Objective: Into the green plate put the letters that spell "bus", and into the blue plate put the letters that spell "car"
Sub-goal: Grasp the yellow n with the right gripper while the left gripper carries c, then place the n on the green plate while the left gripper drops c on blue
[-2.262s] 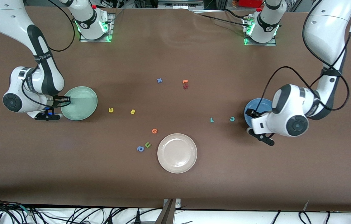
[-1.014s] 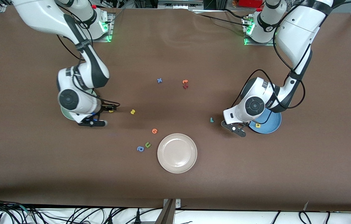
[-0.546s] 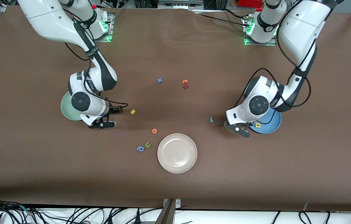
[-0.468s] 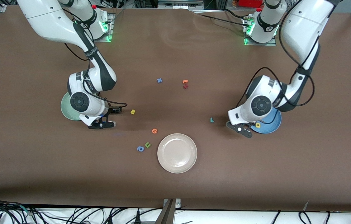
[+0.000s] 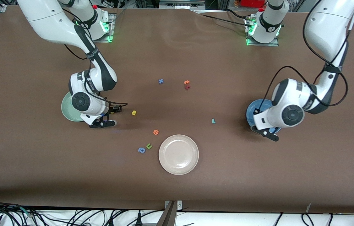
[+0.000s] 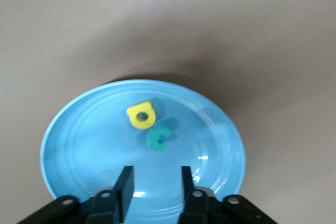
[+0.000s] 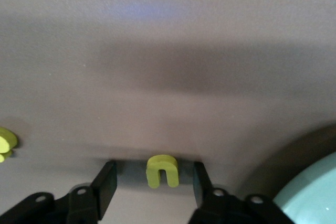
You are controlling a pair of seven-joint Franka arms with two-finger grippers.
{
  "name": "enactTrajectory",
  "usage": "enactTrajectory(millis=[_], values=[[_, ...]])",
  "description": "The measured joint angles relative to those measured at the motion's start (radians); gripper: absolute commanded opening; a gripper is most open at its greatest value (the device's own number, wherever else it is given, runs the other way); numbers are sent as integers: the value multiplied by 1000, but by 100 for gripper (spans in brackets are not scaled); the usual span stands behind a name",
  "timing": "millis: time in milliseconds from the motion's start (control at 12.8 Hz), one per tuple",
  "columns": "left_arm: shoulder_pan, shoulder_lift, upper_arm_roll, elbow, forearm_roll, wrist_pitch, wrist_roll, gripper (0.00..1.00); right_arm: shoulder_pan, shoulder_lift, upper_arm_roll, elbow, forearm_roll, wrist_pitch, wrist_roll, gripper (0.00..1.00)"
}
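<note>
My left gripper (image 6: pixel 155 186) hangs open over the blue plate (image 6: pixel 73 145), nothing between its fingers. A yellow "a" (image 6: pixel 140 115) and a teal "c" (image 6: pixel 157 139) lie in that plate. The teal "r" (image 5: pixel 213 121) lies on the table, beside the blue plate (image 5: pixel 252 110) toward the right arm's end. My right gripper (image 7: pixel 153 181) is low at the table, open, one finger on each side of the yellow "u" (image 7: pixel 163 170), not touching it. The green plate (image 5: pixel 67 113) sits just beside it, partly hidden by the wrist. The yellow "s" (image 5: pixel 134 112) lies close by.
A cream plate (image 5: pixel 178 154) sits nearer the front camera at mid-table. Near it lie an orange letter (image 5: pixel 155 132), a green "u" (image 5: pixel 149 146) and a blue "a" (image 5: pixel 141 150). Farther off are a blue "x" (image 5: pixel 160 81) and an orange and a dark red letter (image 5: pixel 187 84).
The left arm swung from beside the teal "r" to over the blue plate and its gripper opened; the teal "c" now lies in the plate. The right gripper barely shifted around the yellow "u".
</note>
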Motion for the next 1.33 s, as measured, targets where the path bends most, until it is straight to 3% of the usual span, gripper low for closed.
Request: enactTrajectory(millis=[156,390,702,1092,1170,1326], values=[[-1,0,-28,0,0,0,-20,100,-1,-5,-1,0,0,0,-1,21],[-19,0,-121,12,0,1,-192,100,-1,-10,-4,0,0,-3,-1,6],[-137,23,-142,92,0,6,-436,100,-2,-29,-28,10,0,-64,1,6],[-263,176,-136,262,0,52,-676,98,-8,-182,-171,47,0,-348,-25,7],[-264,200,-131,276,0,77,-680,91,-10,-187,-206,25,0,-355,-55,7],[-267,233,-119,282,27,111,-686,66,-16,-176,-255,-40,1,-340,-98,8]])
